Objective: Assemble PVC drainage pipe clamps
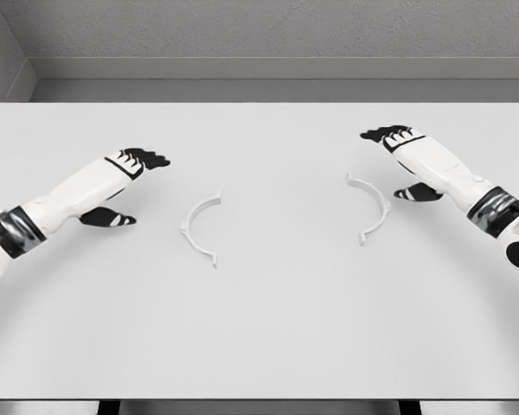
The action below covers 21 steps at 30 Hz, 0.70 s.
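Two white half-ring clamp pieces lie flat on the white table (pixel 268 328), apart from each other. The left clamp half (pixel 197 226) curves with its opening to the right; the right clamp half (pixel 374 207) opens to the left. My left hand (pixel 131 177) hovers to the left of the left half, fingers spread and holding nothing. My right hand (pixel 400 154) is just right of and behind the right half, also spread and empty. Neither hand touches a piece.
The table's far edge stands a little short of a grey wall at the back. Its front edge runs along the bottom of the view.
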Each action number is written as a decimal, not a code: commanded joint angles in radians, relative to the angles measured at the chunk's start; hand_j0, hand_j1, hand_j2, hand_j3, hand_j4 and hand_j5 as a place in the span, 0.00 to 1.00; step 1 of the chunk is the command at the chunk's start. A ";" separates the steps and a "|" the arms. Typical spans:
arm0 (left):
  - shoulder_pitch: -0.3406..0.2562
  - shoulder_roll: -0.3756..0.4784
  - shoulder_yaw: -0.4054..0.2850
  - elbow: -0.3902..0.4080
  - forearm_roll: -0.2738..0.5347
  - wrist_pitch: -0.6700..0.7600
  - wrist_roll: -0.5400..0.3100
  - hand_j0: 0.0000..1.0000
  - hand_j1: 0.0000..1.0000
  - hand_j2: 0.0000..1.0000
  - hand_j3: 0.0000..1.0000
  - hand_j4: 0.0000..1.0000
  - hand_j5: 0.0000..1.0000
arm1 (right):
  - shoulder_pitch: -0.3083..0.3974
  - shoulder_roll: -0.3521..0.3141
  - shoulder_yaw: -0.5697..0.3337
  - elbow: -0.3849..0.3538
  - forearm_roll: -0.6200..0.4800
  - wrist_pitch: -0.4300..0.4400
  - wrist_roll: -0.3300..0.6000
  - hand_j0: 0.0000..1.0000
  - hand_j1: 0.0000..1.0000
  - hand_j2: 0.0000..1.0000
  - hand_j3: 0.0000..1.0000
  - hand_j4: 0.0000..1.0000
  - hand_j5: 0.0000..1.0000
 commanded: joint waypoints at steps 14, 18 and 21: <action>-0.008 -0.073 -0.042 -0.004 -0.029 0.000 -0.002 1.00 1.00 1.00 1.00 1.00 1.00 | 0.021 -0.002 0.003 0.005 -0.004 0.001 0.001 1.00 1.00 1.00 1.00 1.00 1.00; -0.008 -0.073 -0.042 -0.004 -0.038 0.000 -0.002 1.00 1.00 1.00 1.00 1.00 1.00 | 0.020 0.000 0.004 0.027 -0.004 0.001 0.001 1.00 1.00 1.00 1.00 1.00 1.00; -0.009 -0.073 -0.040 -0.004 -0.038 0.000 -0.002 1.00 1.00 1.00 1.00 1.00 1.00 | 0.020 0.000 0.006 0.034 -0.002 0.001 0.001 1.00 1.00 1.00 1.00 1.00 1.00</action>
